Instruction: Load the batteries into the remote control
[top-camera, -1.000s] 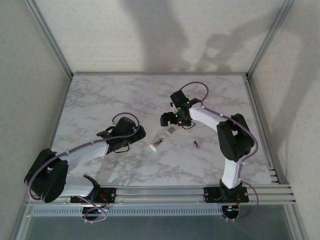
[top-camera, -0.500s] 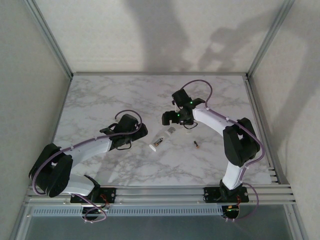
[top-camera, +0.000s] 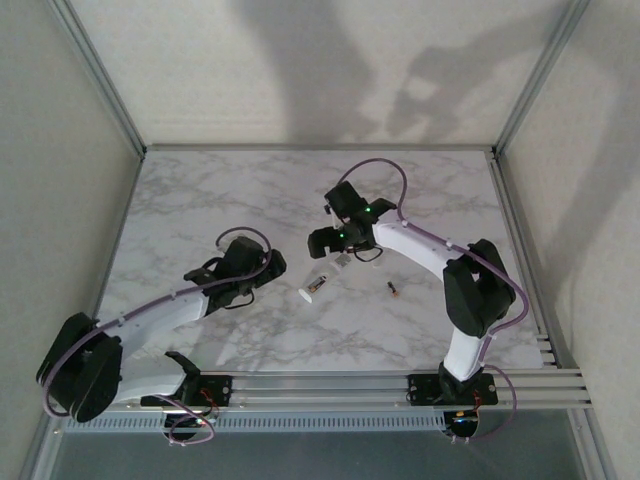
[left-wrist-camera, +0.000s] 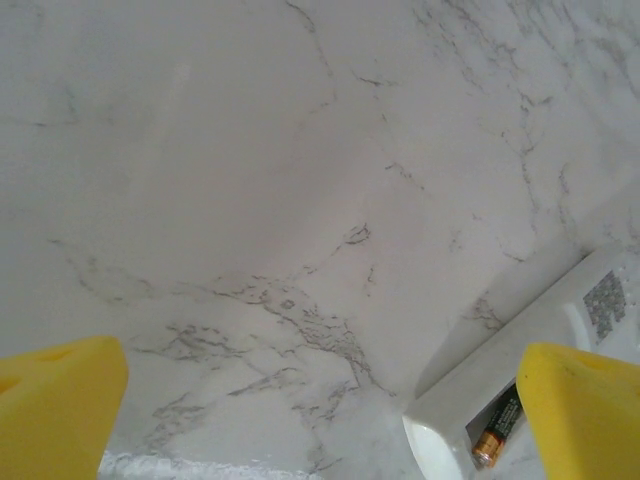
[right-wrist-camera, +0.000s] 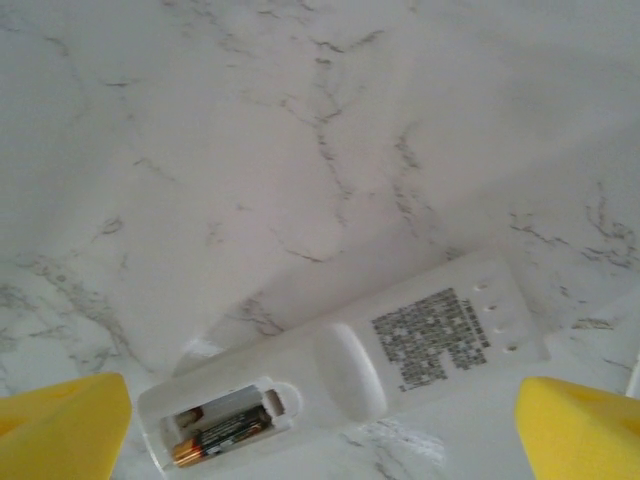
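White remote control (right-wrist-camera: 330, 345), grey label (right-wrist-camera: 432, 336) unreadable

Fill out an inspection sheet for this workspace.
Surface: marble table, flat.
Job's things: remote lies back up with its compartment open and one battery seen inside; second battery lies loose on the table to the remote's right.
Clutter: nothing seen.
Hands: left hand open, beside the remote, holding nothing; right hand open, above the remote, holding nothing.
Cables: purple cable loops along each arm.
Surroundings: metal frame, plain walls.
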